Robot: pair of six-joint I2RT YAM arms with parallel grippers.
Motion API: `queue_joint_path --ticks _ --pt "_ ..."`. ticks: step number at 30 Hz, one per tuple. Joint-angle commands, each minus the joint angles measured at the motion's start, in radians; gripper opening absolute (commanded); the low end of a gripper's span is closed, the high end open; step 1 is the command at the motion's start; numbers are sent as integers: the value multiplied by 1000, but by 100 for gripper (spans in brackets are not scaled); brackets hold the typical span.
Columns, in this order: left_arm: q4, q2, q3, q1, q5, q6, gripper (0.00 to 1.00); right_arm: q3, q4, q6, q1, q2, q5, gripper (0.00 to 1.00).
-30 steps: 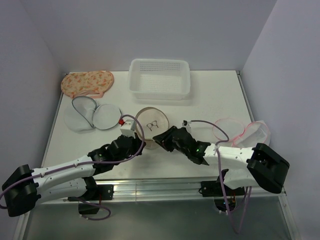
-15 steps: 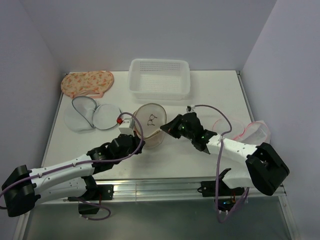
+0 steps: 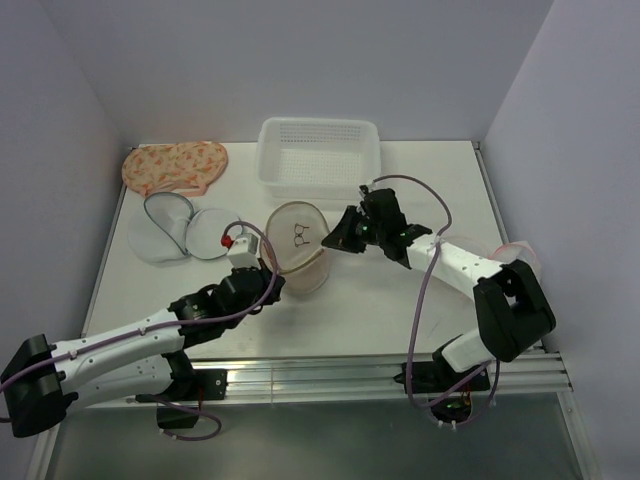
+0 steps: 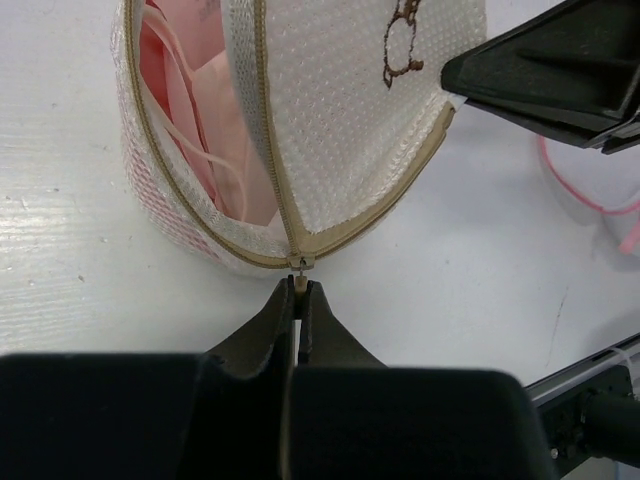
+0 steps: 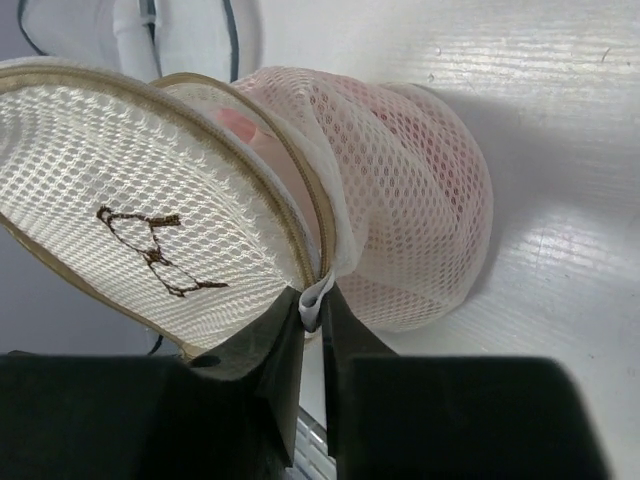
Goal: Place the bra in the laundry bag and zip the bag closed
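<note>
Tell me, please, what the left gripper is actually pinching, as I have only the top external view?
Observer: The left wrist view shows the left gripper shut on the small zip pull at the near edge of the laundry bag.
Operator: Thank you. Is the bag closed?
Observer: No. The zip gapes open above the pull, and the pink bra shows inside.
Operator: And the other arm?
Observer: In the right wrist view, the right gripper is shut on a white fabric tab at the bag's rim.
</note>
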Motion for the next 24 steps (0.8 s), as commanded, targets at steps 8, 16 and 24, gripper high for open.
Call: queue_joint_path --ticks 8,16,24 --pt "91 34 20 -21 56 63 0 112 -141 -73 -3 -93 85 66" --pt "212 157 94 -79 108 104 0 -22 -144 54 115 -248 85 67" --pt "263 249 146 -104 130 119 0 -183 -92 185 206 -377 175 68"
